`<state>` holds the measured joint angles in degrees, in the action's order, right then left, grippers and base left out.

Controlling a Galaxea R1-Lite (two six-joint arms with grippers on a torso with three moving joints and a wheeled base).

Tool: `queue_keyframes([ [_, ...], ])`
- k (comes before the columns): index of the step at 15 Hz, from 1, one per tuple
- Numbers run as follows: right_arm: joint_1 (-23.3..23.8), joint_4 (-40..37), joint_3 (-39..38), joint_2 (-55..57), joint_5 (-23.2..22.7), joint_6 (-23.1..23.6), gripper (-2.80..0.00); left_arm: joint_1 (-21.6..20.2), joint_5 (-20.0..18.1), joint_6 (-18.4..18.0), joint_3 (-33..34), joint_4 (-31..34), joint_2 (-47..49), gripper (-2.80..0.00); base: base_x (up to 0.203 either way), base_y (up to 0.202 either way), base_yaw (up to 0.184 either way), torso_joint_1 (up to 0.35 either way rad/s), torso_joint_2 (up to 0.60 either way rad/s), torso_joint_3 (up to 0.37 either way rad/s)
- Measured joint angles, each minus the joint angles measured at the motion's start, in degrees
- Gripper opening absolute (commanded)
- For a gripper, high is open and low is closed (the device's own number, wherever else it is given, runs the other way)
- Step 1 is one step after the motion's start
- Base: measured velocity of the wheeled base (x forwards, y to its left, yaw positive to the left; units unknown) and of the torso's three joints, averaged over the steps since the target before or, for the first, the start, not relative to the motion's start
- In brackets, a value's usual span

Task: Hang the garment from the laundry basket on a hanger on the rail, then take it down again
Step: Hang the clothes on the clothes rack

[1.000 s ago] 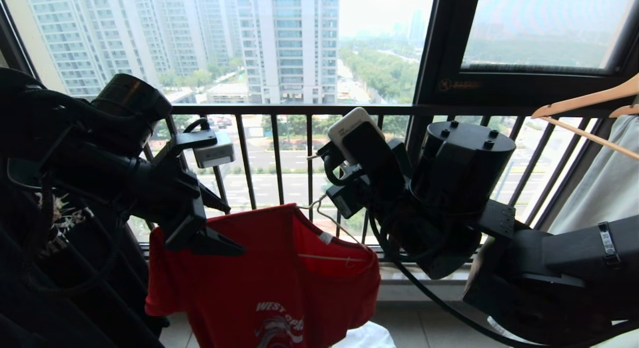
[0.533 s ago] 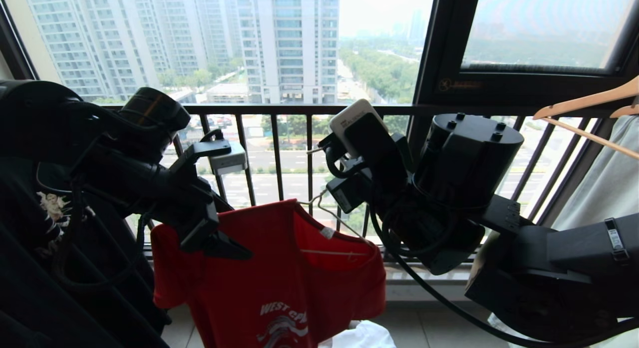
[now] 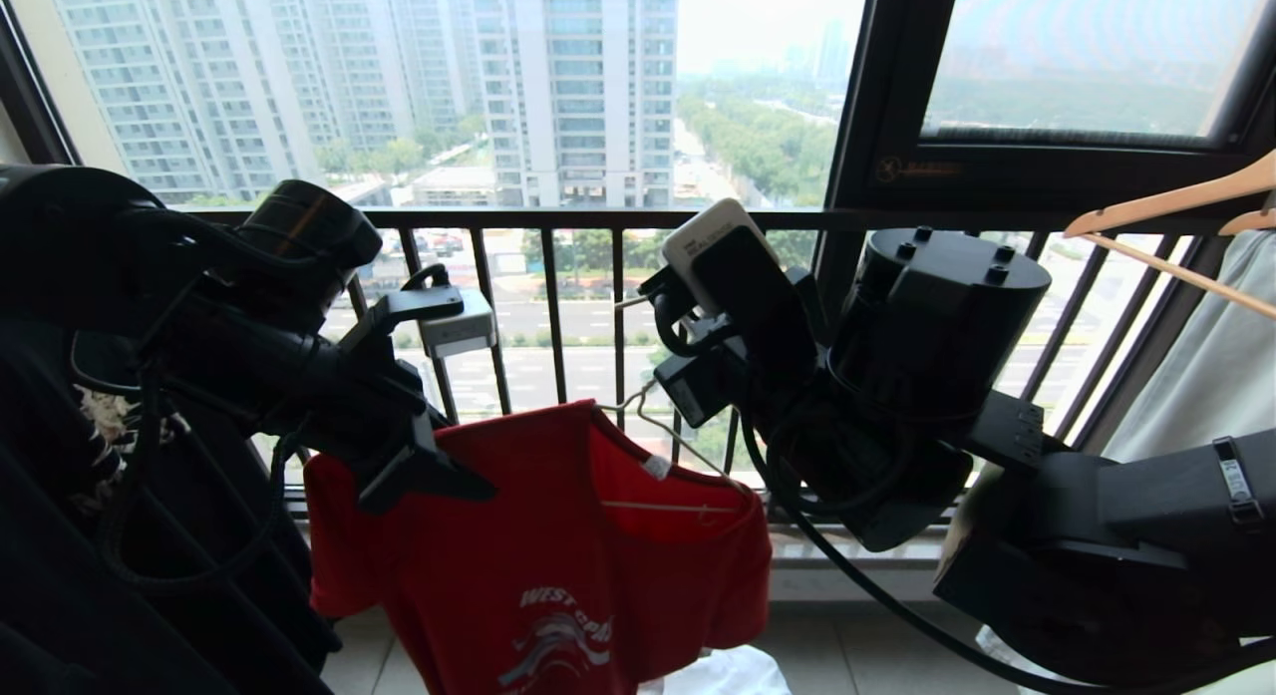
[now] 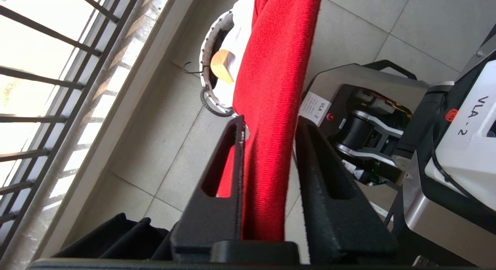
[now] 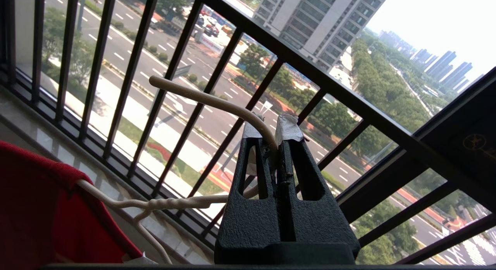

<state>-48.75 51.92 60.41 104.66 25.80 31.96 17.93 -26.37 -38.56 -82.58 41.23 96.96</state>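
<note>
The garment (image 3: 558,535), a red T-shirt with white lettering, hangs on the thin white wire hanger (image 3: 653,426) in front of the window. My right gripper (image 3: 653,301) holds it up from above, shut (image 5: 271,126) on the hanger's curved hook (image 5: 201,99). My left gripper (image 3: 483,491) is at the shirt's left shoulder. Its jaws (image 4: 271,121) stand open around a fold of the red cloth (image 4: 271,88): one finger touches it and a narrow gap is left at the other. The laundry basket (image 4: 207,68) sits on the floor below. The rail is out of view.
A black printed T-shirt (image 3: 100,426) hangs at the far left behind my left arm. Wooden hangers (image 3: 1166,201) and a pale cloth (image 3: 1206,376) are at the right. The black window railing (image 3: 598,218) runs just behind the shirt. My own base (image 4: 368,107) stands beside the basket.
The left gripper's jaws have narrowed around the garment's shoulder and the left arm has edged slightly right. The right gripper still holds the hanger hook in place.
</note>
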Motion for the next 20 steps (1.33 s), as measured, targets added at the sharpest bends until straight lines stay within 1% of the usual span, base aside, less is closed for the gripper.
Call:
queue_keyframes([
  [7,-0.1,0.2,-1.8,-0.9,0.5,0.3,-2.80,0.0,0.0,0.2,-0.3,0.0,-0.3,-2.80,0.000,0.000,0.000,0.000,0.00,0.000],
  [8,-0.1,0.2,-1.9,-1.0,0.6,0.3,0.00,0.0,0.0,0.2,-0.3,0.0,-0.4,-2.80,0.000,0.000,0.000,0.000,0.00,0.000],
  [16,0.0,0.3,-2.3,-1.2,0.6,0.0,0.00,0.0,0.1,0.5,-1.2,0.0,-0.6,-2.80,0.000,0.000,0.000,0.000,0.00,0.000],
  [19,0.0,0.2,-4.6,-2.9,0.6,-0.7,0.00,-0.1,0.1,1.8,-2.0,-0.1,-0.4,-2.80,0.000,0.000,0.000,0.000,0.00,0.000],
  [20,0.2,0.1,-6.5,-4.2,0.5,-1.9,-0.58,-0.1,0.1,2.4,-2.5,0.0,-0.4,-2.80,0.000,0.000,0.000,0.000,0.00,0.000],
])
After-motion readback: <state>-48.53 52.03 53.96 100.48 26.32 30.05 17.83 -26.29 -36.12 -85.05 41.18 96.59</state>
